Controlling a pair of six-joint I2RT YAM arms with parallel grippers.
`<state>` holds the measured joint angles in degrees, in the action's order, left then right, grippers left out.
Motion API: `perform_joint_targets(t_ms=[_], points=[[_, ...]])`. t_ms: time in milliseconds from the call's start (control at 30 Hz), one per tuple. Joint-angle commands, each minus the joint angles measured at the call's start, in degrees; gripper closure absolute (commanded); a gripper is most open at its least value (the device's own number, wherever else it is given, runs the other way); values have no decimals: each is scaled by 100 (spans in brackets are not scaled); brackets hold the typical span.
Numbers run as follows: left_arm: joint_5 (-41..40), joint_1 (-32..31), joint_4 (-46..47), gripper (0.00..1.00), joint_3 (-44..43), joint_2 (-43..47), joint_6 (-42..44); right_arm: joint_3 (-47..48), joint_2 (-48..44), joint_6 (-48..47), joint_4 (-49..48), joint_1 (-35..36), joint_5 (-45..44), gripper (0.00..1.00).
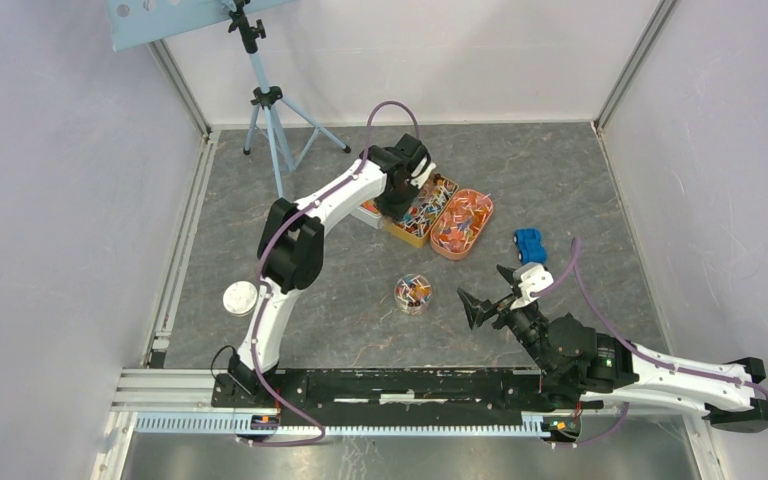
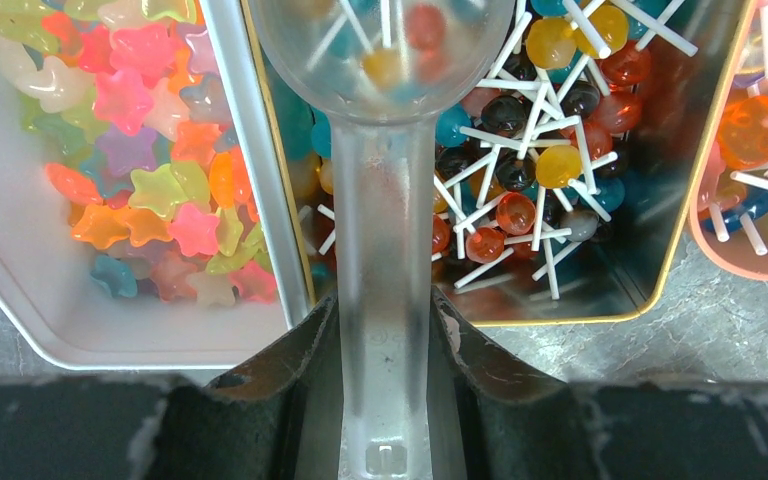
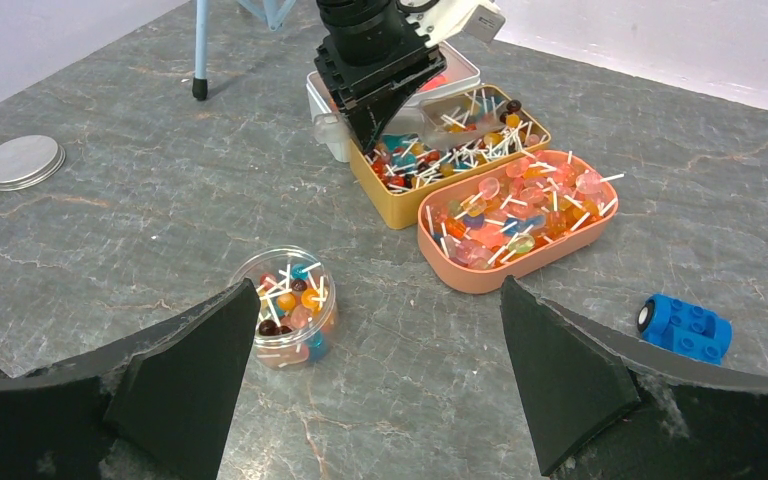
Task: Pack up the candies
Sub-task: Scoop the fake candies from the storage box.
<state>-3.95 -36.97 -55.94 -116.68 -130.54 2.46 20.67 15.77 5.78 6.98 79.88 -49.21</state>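
Two grippers were at work. Nearest the bases, the right gripper point(image 1: 490, 293) stood spread wide and empty, well above the table just beside the small clear jar point(image 1: 413, 293), which was partly filled with lollipops. Further out, the left gripper point(image 2: 380, 335) was clenched on the handle of a clear plastic scoop point(image 2: 380, 190). The scoop's bowl was over the yellow tin point(image 2: 585, 315) of lollipops point(image 2: 515, 212), with a few seemingly inside the bowl.

To do this scoop well, I judged, the bowl should stay level as it lifts, so the sticks neither snag their neighbours nor spill. It then has to be carried to the jar, which sat well apart from the tin.

Only the left wrist view showed star-shaped candies point(image 2: 150, 190) in the white tin point(image 2: 110, 345) alongside. That view missed what the right wrist view gave: the jar, most of the pink tray point(image 3: 480, 275) of lollipops, a blue toy car point(image 3: 685, 325) and a round metal lid point(image 3: 20, 160).
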Motion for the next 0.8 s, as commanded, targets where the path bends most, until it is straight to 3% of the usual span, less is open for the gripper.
perform_joint_targets(t_ms=[0,367,767], points=[[-34,29,41,98,301,509,404,121,12,-25,-135,27,-142,2],[-57,32,740,98,1254,1240,562,96,36,-59,-188,28,-173,2],[-190,50,910,98,1560,1634,572,219,164,-112,-198,26,-159,2]])
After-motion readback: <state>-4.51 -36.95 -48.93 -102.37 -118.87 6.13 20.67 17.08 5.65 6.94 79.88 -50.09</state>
